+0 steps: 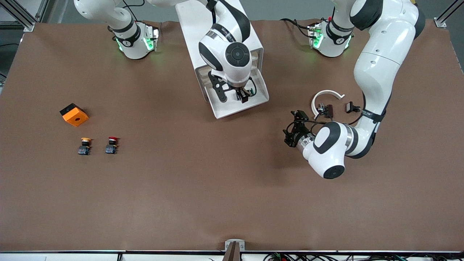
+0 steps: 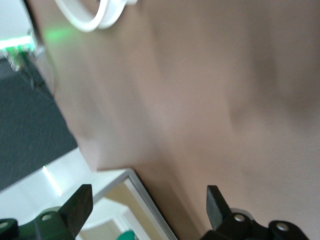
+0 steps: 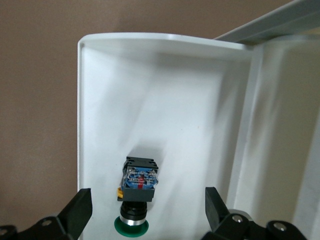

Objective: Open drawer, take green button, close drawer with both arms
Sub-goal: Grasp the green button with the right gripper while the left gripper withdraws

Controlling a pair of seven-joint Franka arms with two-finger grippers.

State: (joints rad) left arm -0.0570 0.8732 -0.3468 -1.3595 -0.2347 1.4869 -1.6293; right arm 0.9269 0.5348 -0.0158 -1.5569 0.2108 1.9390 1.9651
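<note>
The right gripper hangs wide open over the pulled-out drawer. The button (green cap) lies inside, near the drawer's front wall. The left gripper, open too, moves over the bare bench.

Brown table carrying a white drawer cabinet between the arm bases, an orange block, yellow-capped button and red-capped button toward the right arm's end, a white ring toward the left arm's.
</note>
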